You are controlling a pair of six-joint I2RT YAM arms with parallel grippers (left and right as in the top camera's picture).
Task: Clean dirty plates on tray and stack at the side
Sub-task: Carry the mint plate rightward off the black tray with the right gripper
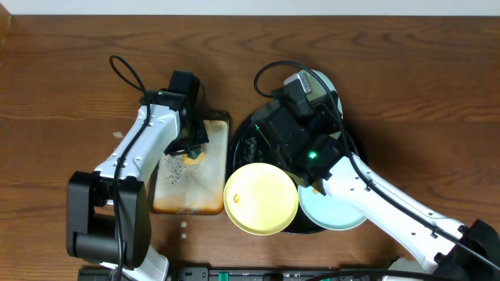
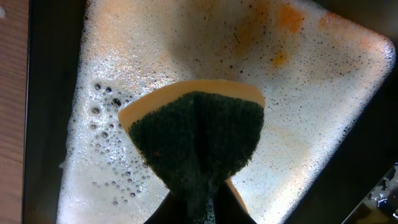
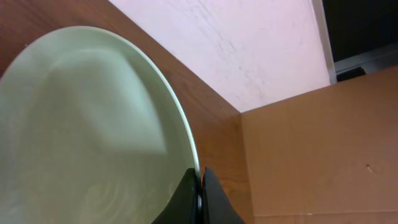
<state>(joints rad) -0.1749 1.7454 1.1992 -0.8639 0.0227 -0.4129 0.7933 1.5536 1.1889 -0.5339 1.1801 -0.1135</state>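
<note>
The left gripper (image 2: 199,208) has its jaws pinched together on a folded green sponge (image 2: 198,134), which hangs over the foamy, orange-stained small tray (image 2: 311,93); the right gripper (image 3: 200,194) is clamped on the rim of a pale mint plate (image 3: 81,137), held tilted above the far side of the black tray (image 1: 247,134); a yellow plate (image 1: 262,197) lies at that tray's near rim; a second mint plate (image 1: 337,212) lies just beside it, partly under the right arm; all rest on a wooden table (image 1: 62,94).
</note>
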